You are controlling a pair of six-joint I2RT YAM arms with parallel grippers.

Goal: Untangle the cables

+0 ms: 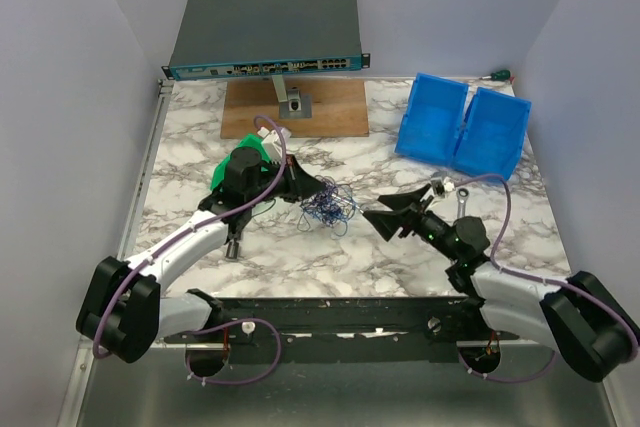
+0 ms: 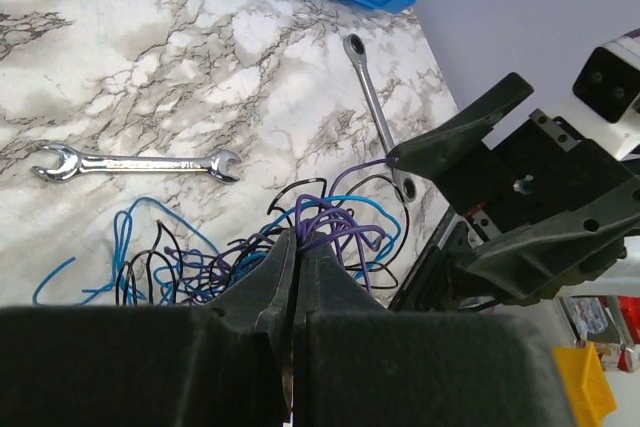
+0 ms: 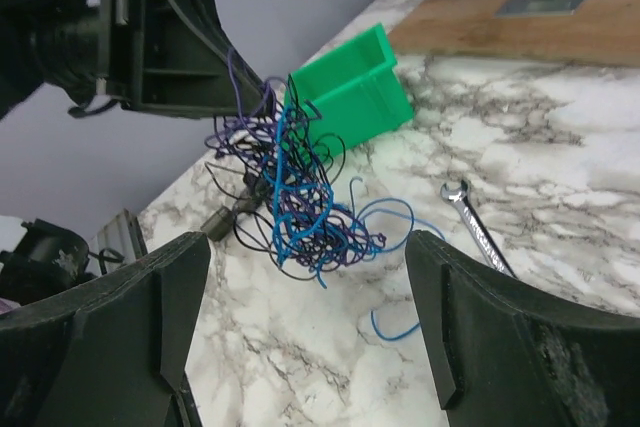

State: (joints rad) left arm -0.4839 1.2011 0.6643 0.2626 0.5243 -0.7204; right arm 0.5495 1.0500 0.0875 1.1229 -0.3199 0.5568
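Surface: white marble-pattern table top (image 1: 300, 257) with grey veining; pale plain walls (image 1: 80, 47) close it in on the left, back and right. At the back edge we see a network switch (image 1: 265, 32); in front of it a wooden board (image 1: 330, 107) carrying a small metal fixture (image 1: 297, 102). Back right: two blue bins (image 1: 465, 127), side by side and tipped. A green bin (image 3: 350, 97) sits on the marble just behind the left arm's wrist.

The cables (image 1: 328, 209) are mid-table, between the two grippers: one scribbly bundle of blue, purple and black strands. The left gripper (image 2: 293, 257) has its jaws pressed together on the top of the bundle; the strands fan out from its tips, and the lower loops are below (we can't tell how much of their weight, if any, rests on the marble). The right gripper (image 3: 308, 247) has its jaws spread wide, one on each side of the bundle as its wrist view has it, gripping nothing; the top view puts it just right of the bundle.

Two wrenches lie flat on the marble: an open-ended wrench (image 2: 130, 162) beyond the bundle, and a ring-ended wrench (image 2: 372, 107) near the right gripper.
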